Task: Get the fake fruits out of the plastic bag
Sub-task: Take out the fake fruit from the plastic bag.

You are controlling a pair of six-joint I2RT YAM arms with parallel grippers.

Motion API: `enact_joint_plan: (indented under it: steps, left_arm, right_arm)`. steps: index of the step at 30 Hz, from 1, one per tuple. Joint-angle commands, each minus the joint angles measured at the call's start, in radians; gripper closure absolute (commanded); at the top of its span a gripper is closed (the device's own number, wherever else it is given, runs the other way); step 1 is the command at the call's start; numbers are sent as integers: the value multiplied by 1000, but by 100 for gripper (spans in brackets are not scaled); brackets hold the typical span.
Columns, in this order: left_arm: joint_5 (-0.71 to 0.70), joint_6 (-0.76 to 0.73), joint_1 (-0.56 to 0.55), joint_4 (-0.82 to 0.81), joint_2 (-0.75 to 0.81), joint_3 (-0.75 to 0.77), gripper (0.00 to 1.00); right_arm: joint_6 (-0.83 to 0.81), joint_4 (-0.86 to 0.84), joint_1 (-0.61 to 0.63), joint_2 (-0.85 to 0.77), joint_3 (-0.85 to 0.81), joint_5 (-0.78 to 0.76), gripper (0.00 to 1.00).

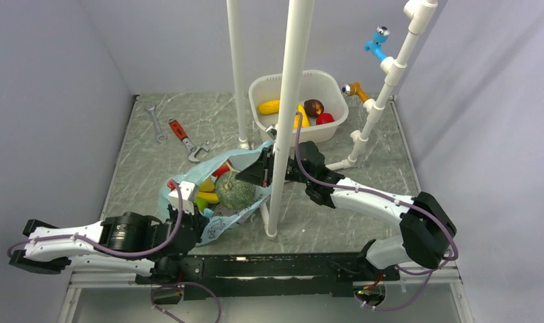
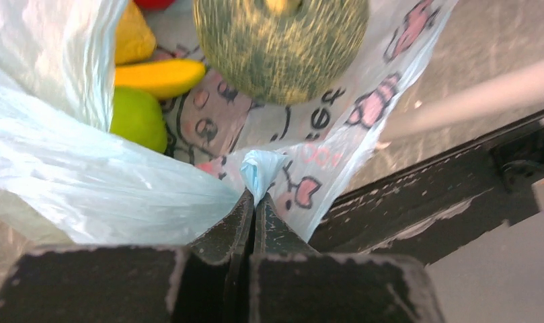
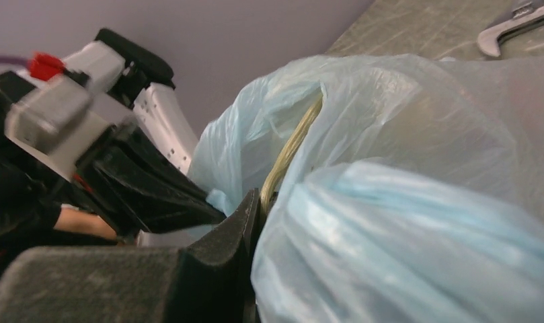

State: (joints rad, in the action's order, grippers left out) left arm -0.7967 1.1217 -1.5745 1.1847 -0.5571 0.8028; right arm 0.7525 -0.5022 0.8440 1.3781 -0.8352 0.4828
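On the table (image 1: 363, 134), between your two arms, the plastic bag (image 1: 218, 225) had its edges held up with its mouth spread open. Your left gripper (image 2: 255, 198) had its jaws pressed together on a small bunched fold of the bag's near edge. Your right gripper (image 3: 253, 207) was closed as well, pinching the thin blue film at the bag's far edge. Only one of its fingers (image 3: 222, 256) showed, the other hidden behind the plastic.

Inside the bag sat a big netted green melon (image 2: 282, 40). To its left lay a yellow banana (image 2: 158, 75), with a small green fruit (image 2: 138, 118) just below it. A bit of a red fruit (image 1: 222, 171) showed at the far side of the opening.

Farther back stood a white tub (image 1: 333, 87). It held a lemon (image 1: 269, 106), a second banana (image 1: 301, 118), a dark brown fruit (image 1: 314, 106) and a red one (image 1: 325, 118).

Left of the tub, a red-handled wrench (image 1: 181, 134) and a silver wrench (image 1: 156, 122) lay on the table, apart from the bag. A white pole (image 1: 282, 134) stood upright just beside your right gripper.
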Motion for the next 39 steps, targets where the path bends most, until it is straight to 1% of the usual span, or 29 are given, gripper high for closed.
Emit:
enact_joint_plan:
  steps: [1, 3, 6, 7, 10, 13, 16, 19, 20, 22, 23, 27, 29, 30, 32, 34, 37, 39]
  left_arm:
    - [-141, -113, -4, -100, 10, 85, 100]
    - [-178, -111, -5, -88, 20, 95, 100]
    - [-233, 19, -5, 36, 31, 113, 100]
    - [-240, 27, -5, 56, 38, 116, 100]
    - [-217, -63, -4, -13, 62, 102, 100]
    - [-186, -80, 9, -40, 37, 94, 100]
    - [-119, -152, 60, -77, -34, 109, 100]
    - [-59, -218, 139, -92, -107, 138, 100]
    - [-46, -237, 164, -98, -121, 142, 100]
    - [-12, -291, 222, -128, -132, 131, 100]
    - [13, -323, 262, -148, -129, 120, 100]
    - [159, -486, 476, -282, -93, 75, 100]
    - [219, -522, 559, -299, -100, 78, 100]
    - [238, -520, 583, -279, -112, 89, 100]
    - [263, -502, 595, -251, -122, 107, 100]
    - [329, -499, 594, -240, -102, 112, 100]
    - [444, -505, 593, -238, -24, 88, 94]
    - [536, -516, 595, -227, 39, 71, 95]
  right_arm:
    - [-17, -9, 5, 76, -66, 137, 100]
    - [-12, -4, 8, 133, -76, 214, 100]
    - [-6, -72, 10, 193, -54, 308, 100]
    - [-13, -83, 11, 208, -54, 341, 100]
    - [-12, -115, 20, 257, -76, 433, 100]
    - [-22, -103, 53, 289, -128, 469, 100]
    - [-21, -93, 82, 316, -161, 474, 100]
    - [65, -197, 86, 319, -126, 502, 100]
    - [106, -241, 85, 312, -105, 510, 100]
    - [134, -289, 80, 285, -66, 514, 100]
    - [132, -292, 74, 270, -51, 512, 100]
    - [86, -239, 47, 220, 5, 494, 100]
    - [86, -244, 26, 216, 27, 490, 100]
    - [87, -246, 15, 216, 35, 489, 100]
    - [85, -249, -6, 216, 40, 490, 100]
    - [71, -239, -15, 217, 34, 492, 100]
    - [16, -164, -14, 210, 15, 483, 100]
    - [-12, -129, -18, 197, 12, 472, 100]
